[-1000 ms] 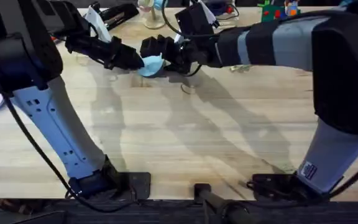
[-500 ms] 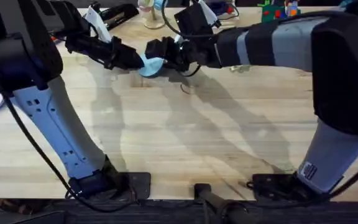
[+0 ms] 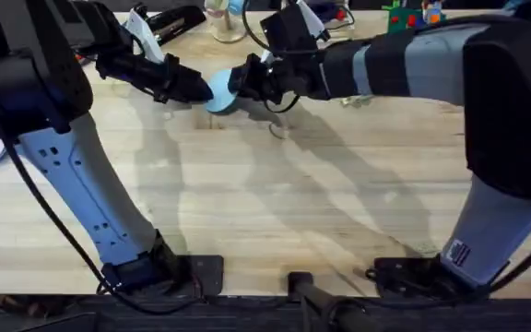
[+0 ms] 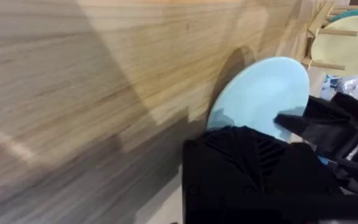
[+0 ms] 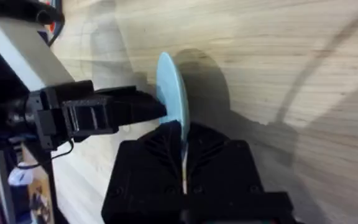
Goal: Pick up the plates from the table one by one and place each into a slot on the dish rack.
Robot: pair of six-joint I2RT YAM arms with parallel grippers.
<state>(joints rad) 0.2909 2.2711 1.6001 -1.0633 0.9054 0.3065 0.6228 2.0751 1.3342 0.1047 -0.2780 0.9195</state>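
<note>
- The light blue plate is being held up above the table, at the far middle of the overhead view; it is round, flat, plain and matte.
- In the right wrist view the plate is showing edge-on, as a thin upright disc, and its shadow is falling on the wood behind it.
- In the left wrist view the plate is showing its broad face, a smooth pale blue with no pattern.
- The right gripper is clamping the plate's rim; the edge is sitting in the narrow gap between its two black fingers.
- The left gripper is meeting the plate from the other side and its tip is touching the plate; I cannot tell if its fingers are closing on the plate.
- The dish rack, made of light wooden pegs, is standing just beyond the blue plate in the left wrist view.
- The cream-yellow plate is standing among the pegs of the rack, and a teal edge is showing behind it.
</note>
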